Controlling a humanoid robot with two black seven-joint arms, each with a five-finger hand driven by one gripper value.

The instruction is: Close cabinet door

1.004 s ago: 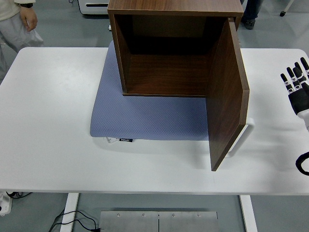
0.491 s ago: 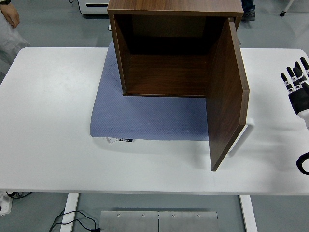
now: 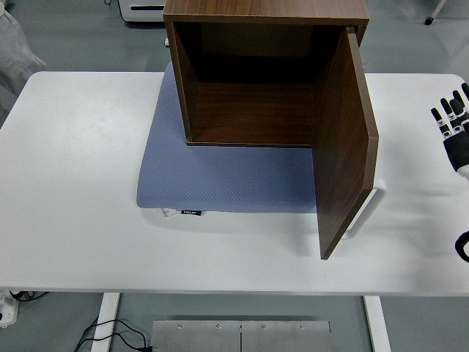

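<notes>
Head view looks down over the white table (image 3: 80,183), where the brown wooden cabinet (image 3: 264,73) stands at the far middle, resting on the back part of a blue-grey mat (image 3: 220,180). Its door (image 3: 344,147) hangs from the right side and is swung wide, standing out toward the near edge so that its inner face is turned to the left and the hollow inside of the cabinet is plain to see. A white handle (image 3: 366,209) shows on the outer side of the door, low down near its free edge. A small dark label (image 3: 191,213) sits on the mat's near edge.

My right hand (image 3: 456,132) is at the right edge of the picture, over the table and well apart from the door, fingers (image 3: 442,122) stretched out and pointing away from me, holding nothing. Below it, a dark bit of my right arm shows at the same edge. At the top left corner a bit of a person's pale clothing (image 3: 15,51) is visible beyond the table.
</notes>
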